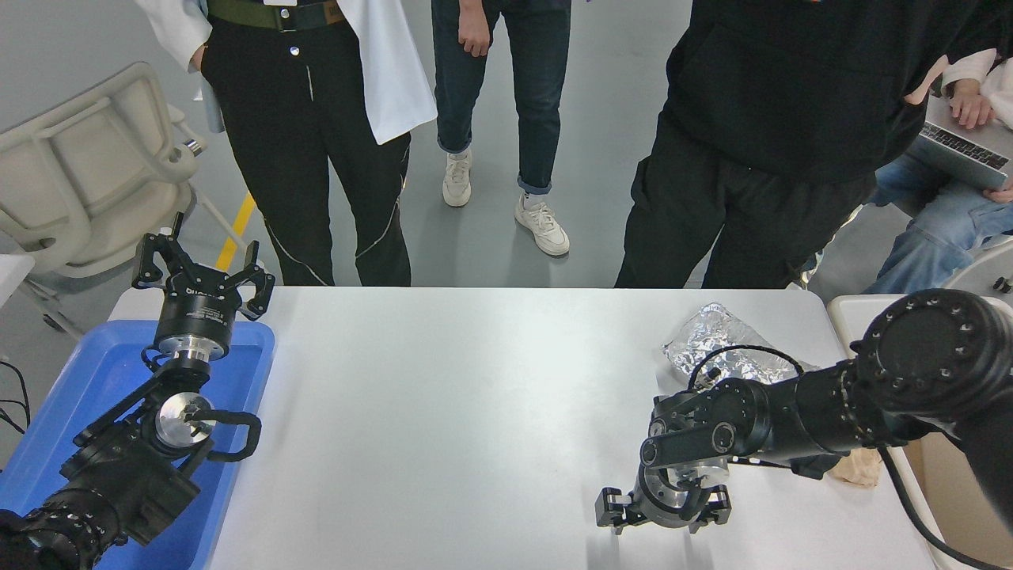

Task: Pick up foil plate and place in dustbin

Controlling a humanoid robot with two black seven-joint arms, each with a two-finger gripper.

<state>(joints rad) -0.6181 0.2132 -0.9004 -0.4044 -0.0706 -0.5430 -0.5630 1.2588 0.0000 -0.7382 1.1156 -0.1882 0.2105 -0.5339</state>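
The foil plate [716, 342] is crinkled shiny silver and lies on the white table [475, 412] near its far right edge, partly behind my right arm. My right gripper [663, 514] points down near the table's front, well in front of the foil, with its fingers spread and nothing between them. The beige dustbin [844, 309] stands off the table's right edge, mostly hidden by my right arm. My left gripper [204, 267] is open and parked at the lower left.
A flat blue tray [237, 380] lies under my left arm at the table's left end. A tan crumpled paper wad [859, 469] sits by the right arm. Several people stand at the far side. A beige chair [79, 174] stands at the left.
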